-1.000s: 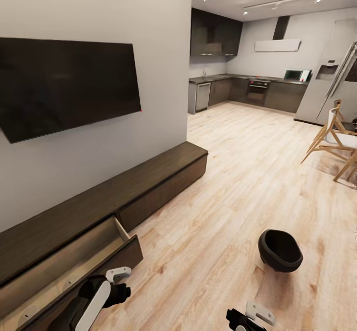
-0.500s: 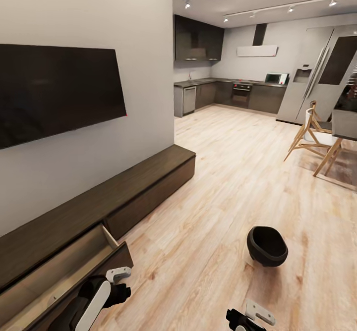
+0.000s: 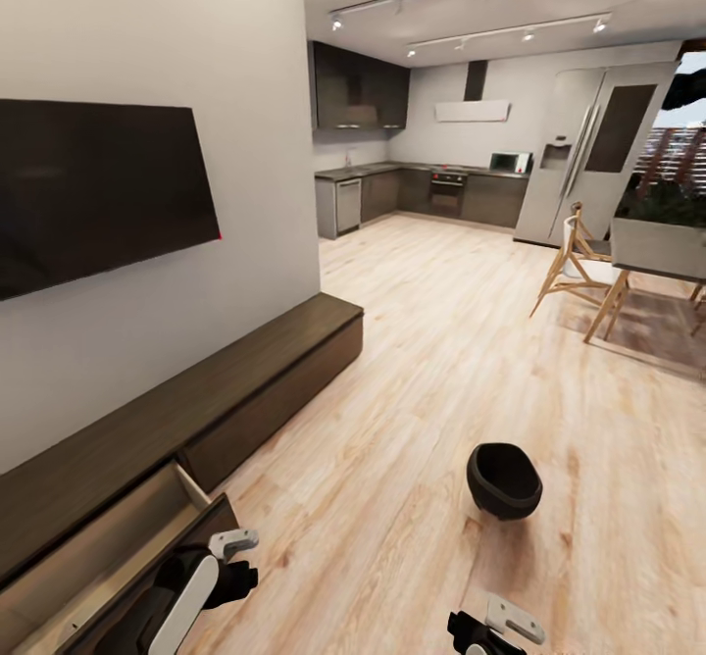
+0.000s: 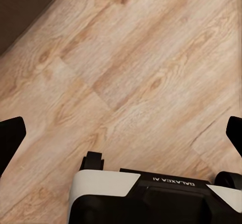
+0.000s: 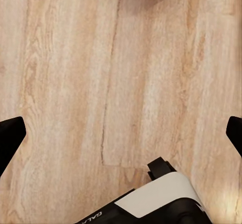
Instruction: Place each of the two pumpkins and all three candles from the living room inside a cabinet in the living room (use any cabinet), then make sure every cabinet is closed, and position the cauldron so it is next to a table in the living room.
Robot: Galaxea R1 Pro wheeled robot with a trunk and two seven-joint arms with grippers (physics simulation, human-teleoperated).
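Note:
The black cauldron [image 3: 503, 479] stands alone on the wood floor, ahead and to my right. The long dark-brown cabinet [image 3: 245, 380] runs along the left wall under the TV, with one drawer [image 3: 127, 547] pulled open near my left arm [image 3: 186, 591]. Little of the drawer's pale inside shows from here. The pumpkins and candles are out of view. My left gripper [image 4: 122, 137] is open over bare floor beside the cabinet's dark edge. My right gripper [image 5: 121, 136] is open over bare floor too. My right arm [image 3: 490, 630] sits low at the frame's edge.
A grey table [image 3: 659, 249] with wooden chairs [image 3: 574, 268] stands on the wood floor at the right. A black TV [image 3: 98, 184] hangs on the left wall. The kitchen with its fridge [image 3: 588, 150] lies at the far end. Open floor separates cauldron and table.
The whole view has swung to the right, so the cabinet, drawer and cauldron sit further left in frame and the table has come into view. Both arms hold the same pose.

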